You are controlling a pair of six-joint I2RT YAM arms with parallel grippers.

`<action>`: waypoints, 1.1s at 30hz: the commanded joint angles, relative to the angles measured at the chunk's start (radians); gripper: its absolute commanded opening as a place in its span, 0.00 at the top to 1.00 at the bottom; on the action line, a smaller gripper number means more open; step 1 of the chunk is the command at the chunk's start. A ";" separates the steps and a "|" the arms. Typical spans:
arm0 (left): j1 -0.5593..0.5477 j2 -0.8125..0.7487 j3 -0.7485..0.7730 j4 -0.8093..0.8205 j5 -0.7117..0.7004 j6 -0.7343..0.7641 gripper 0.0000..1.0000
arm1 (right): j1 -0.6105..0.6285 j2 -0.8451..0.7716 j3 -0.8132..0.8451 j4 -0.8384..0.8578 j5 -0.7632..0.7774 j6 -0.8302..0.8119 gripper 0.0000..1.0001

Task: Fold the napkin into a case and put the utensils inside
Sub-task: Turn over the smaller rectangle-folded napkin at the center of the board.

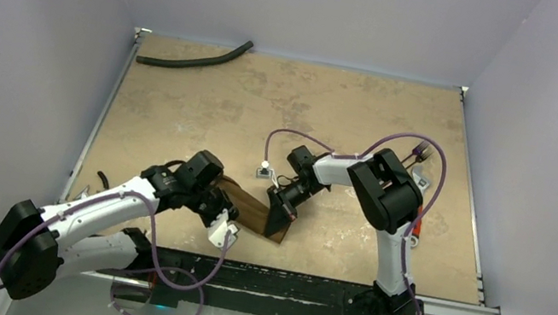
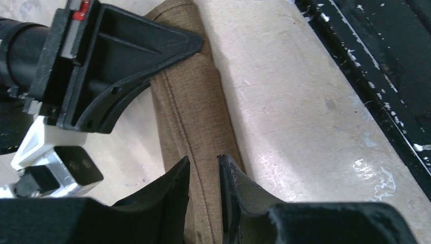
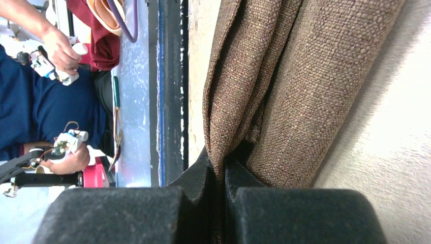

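The brown napkin (image 1: 255, 215) lies folded into a long narrow strip near the table's front edge. My right gripper (image 1: 280, 215) is shut on a raised fold of the napkin (image 3: 284, 86), which is pinched between its jaws (image 3: 221, 170). My left gripper (image 1: 222, 222) is at the strip's other end. Its jaws (image 2: 204, 175) stand a narrow gap apart over the flat napkin (image 2: 190, 114), whose seam runs straight on between them. The right gripper's black finger (image 2: 127, 56) shows close ahead in the left wrist view. Slim dark utensils (image 1: 420, 155) lie at the far right, partly hidden by the right arm.
A long black hose (image 1: 193, 61) lies at the back left. The right arm's small white wrist camera shows mid-table. The black front rail (image 2: 376, 66) runs close beside the napkin. A person in blue (image 3: 45, 101) is beyond the front edge.
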 commanded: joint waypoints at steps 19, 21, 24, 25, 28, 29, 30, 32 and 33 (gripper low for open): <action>-0.039 0.256 -0.022 0.218 -0.077 -0.014 0.86 | -0.025 -0.118 -0.059 0.117 -0.021 0.086 0.01; -0.039 0.238 -0.012 0.185 -0.069 -0.026 0.86 | -0.027 -0.141 -0.052 0.118 -0.026 0.091 0.01; -0.038 0.203 -0.020 0.168 -0.061 -0.030 0.87 | -0.042 -0.191 -0.035 0.161 0.017 0.169 0.01; -0.038 0.195 -0.023 0.164 -0.060 -0.030 0.86 | -0.049 -0.212 -0.022 0.168 0.029 0.195 0.01; -0.039 0.192 -0.023 0.163 -0.062 -0.034 0.87 | -0.073 -0.308 0.017 0.213 0.056 0.258 0.01; -0.038 0.194 -0.023 0.168 -0.066 -0.035 0.87 | -0.086 -0.343 0.021 0.254 0.090 0.305 0.01; -0.039 0.198 -0.023 0.174 -0.070 -0.035 0.87 | -0.099 -0.374 0.019 0.314 0.137 0.374 0.01; -0.038 0.205 -0.024 0.199 -0.079 -0.043 0.88 | -0.123 -0.404 0.020 0.399 0.225 0.452 0.01; -0.038 0.209 -0.024 0.210 -0.082 -0.047 0.88 | -0.125 -0.401 0.021 0.436 0.289 0.464 0.01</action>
